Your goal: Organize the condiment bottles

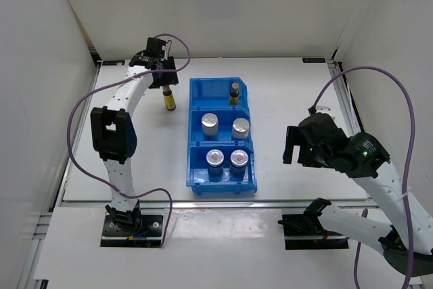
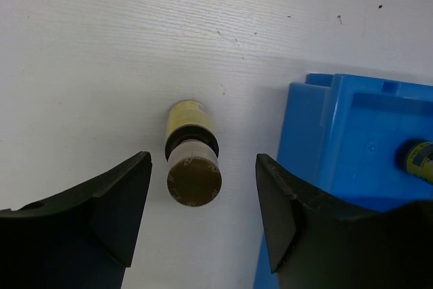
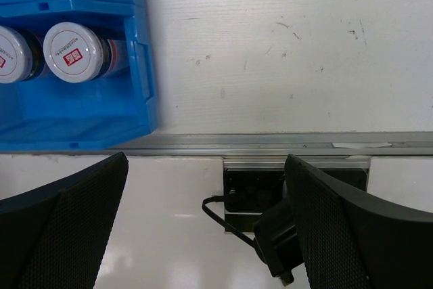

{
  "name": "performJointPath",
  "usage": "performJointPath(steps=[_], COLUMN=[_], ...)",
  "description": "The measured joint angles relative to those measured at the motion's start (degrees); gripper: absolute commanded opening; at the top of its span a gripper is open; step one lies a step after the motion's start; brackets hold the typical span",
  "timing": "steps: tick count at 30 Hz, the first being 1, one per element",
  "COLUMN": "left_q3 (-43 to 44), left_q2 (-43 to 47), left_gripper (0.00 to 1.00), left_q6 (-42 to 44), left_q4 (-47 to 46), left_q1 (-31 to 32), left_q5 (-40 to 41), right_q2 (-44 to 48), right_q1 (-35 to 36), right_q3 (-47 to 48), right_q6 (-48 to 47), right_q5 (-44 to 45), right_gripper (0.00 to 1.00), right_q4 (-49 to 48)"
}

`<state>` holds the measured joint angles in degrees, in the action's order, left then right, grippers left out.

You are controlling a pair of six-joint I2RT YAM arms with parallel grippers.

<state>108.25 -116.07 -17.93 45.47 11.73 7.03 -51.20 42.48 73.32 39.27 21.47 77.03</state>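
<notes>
A slim amber bottle (image 1: 168, 101) with a yellow label stands upright on the white table, left of the blue bin (image 1: 195, 133). My left gripper (image 1: 166, 88) hangs over it, open. In the left wrist view the bottle (image 2: 193, 167) sits between the fingers (image 2: 122, 201), with a gap on each side. A second amber bottle (image 1: 235, 93) stands in the bin's far compartment. Two silver-lidded cylinders (image 1: 210, 123) fill the middle compartment. Two red-marked jars (image 1: 215, 160) occupy the near one, also in the right wrist view as jars (image 3: 73, 52). My right gripper (image 1: 291, 145) is open and empty, right of the bin.
The bin's left wall (image 2: 304, 133) is close to my left gripper's right finger. A metal rail (image 3: 270, 141) runs along the table's near edge. White walls enclose the table at the back and sides. The right arm's base mount (image 3: 257, 194) lies below my right gripper.
</notes>
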Motion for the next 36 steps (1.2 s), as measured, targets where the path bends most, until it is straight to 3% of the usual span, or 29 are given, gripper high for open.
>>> performJointPath(steps=[9, 17, 18, 21, 29, 36], left_q3=[-0.13, -0.13, -0.09, 1.16, 11.65, 17.44], left_q2=[-1.22, -0.94, -0.81, -0.46, 3.10, 6.88], left_gripper=[0.58, 0.28, 0.18, 0.11, 0.11, 0.11], left_q6=[-0.66, -0.59, -0.57, -0.57, -0.61, -1.44], left_q4=[0.81, 1.44, 1.70, 3.52, 5.51, 4.87], left_q1=[0.00, -0.15, -0.15, -0.15, 1.77, 9.99], left_q5=[-0.24, -0.20, -0.17, 0.04, 2.67, 3.67], right_q2=[0.26, 0.17, 0.15, 0.15, -0.15, -0.52], right_q1=[0.00, 0.00, 0.00, -0.02, 0.00, 0.00], right_q3=[-0.74, -0.83, -0.83, -1.05, -1.11, -1.11], right_q6=[0.87, 0.90, 0.92, 0.92, 0.90, 0.87], right_q5=[-0.33, -0.48, -0.48, -0.57, -0.85, -0.87], right_gripper=[1.00, 1.00, 1.00, 1.00, 1.00, 1.00], right_q4=[0.00, 0.02, 0.02, 0.02, 0.02, 0.02])
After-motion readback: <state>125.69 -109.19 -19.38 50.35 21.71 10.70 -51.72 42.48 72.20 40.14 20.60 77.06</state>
